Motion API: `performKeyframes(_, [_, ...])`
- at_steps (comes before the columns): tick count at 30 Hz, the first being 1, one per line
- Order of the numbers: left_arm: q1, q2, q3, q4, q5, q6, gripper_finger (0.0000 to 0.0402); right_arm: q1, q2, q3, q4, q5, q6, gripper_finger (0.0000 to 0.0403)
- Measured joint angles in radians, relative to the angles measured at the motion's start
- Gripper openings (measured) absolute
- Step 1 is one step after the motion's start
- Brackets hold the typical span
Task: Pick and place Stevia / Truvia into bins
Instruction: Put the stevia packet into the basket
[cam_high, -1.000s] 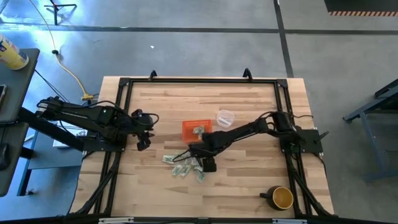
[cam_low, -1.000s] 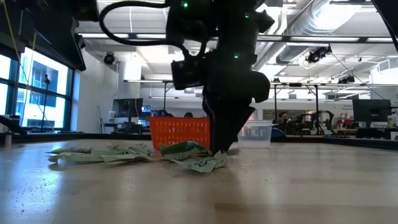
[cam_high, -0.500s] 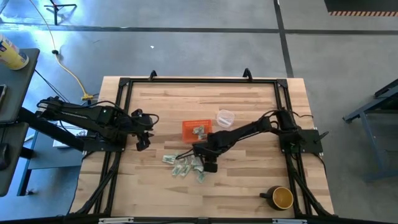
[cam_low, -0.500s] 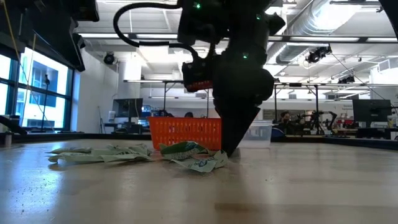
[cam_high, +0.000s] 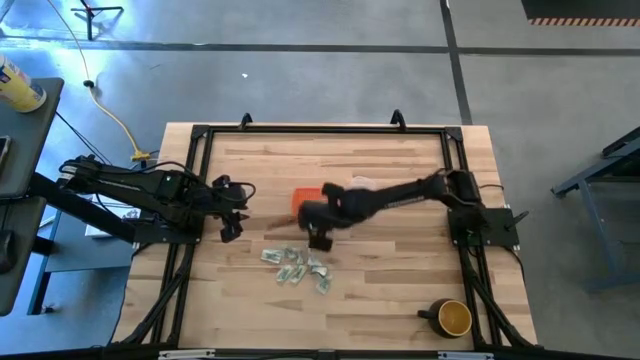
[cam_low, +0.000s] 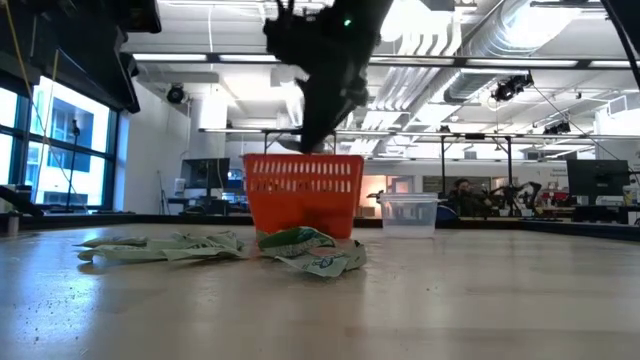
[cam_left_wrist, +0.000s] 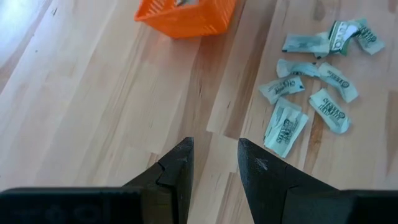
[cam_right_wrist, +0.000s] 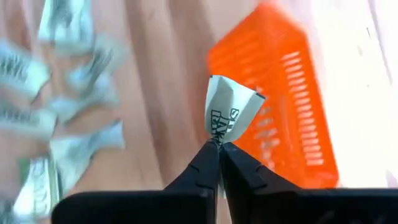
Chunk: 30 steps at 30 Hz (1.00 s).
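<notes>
Several pale green and white Stevia sachets (cam_high: 296, 266) lie flat in a loose heap on the wooden table, just on the near side of the orange bin (cam_high: 303, 197). My right gripper (cam_right_wrist: 219, 149) hangs in the air over the bin's near side (cam_low: 303, 190), shut on one sachet (cam_right_wrist: 229, 111). My left gripper (cam_left_wrist: 214, 167) hovers open over bare wood at the table's left, touching nothing. My right gripper pinches one end of a single sachet (cam_right_wrist: 216, 138) between its two fingertips. The fingers slant down from the table's right. The sachet sticks out past the fingertips, bent and creased, lifted clear of the table and the heap.
A clear round cup (cam_low: 410, 212) stands just right of the bin. A dark mug (cam_high: 452, 317) sits at the near right corner. A black frame (cam_high: 320, 130) runs around the table's edges. Bare wood lies between the heap and the near edge.
My right gripper has shut on a sachet at the right end of the heap, then risen and swung toward the far edge and the bin, rolling as it went. That sachet is lifted clear; the other sachets lie where they were.
</notes>
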Motion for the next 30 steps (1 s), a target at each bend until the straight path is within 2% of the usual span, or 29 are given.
performKeyframes(5, [0.0, 0.0, 0.0, 0.019, -0.001, -0.007, 0.0159, -0.081, 0.0, -0.013, -0.001, -0.077, -0.049, 0.0003])
performKeyframes(13, [0.0, 0.0, 0.0, 0.019, 0.003, -0.026, 0.0159, -0.082, 0.004, -0.041, 0.027, -0.132, -0.111, 0.0002])
performKeyframes(17, [0.0, 0.0, 0.0, 0.028, 0.002, -0.026, 0.0159, -0.081, 0.025, -0.041, 0.022, -0.123, -0.11, 0.0018])
performKeyframes(21, [0.0, 0.0, 0.0, 0.039, 0.002, -0.026, 0.0159, -0.08, 0.036, -0.041, 0.049, -0.086, -0.113, 0.0064])
performKeyframes(26, [0.0, 0.0, 0.0, 0.038, 0.002, -0.026, 0.0159, -0.061, 0.036, -0.04, 0.025, -0.031, -0.149, 0.0153])
performKeyframes(28, [0.0, 0.0, 0.0, 0.037, 0.002, -0.026, 0.0159, -0.05, 0.035, -0.04, 0.001, -0.054, -0.169, 0.0185])
performKeyframes(30, [0.0, 0.0, 0.0, 0.038, 0.002, -0.026, 0.0159, -0.035, 0.035, -0.04, -0.005, -0.132, -0.204, 0.0211])
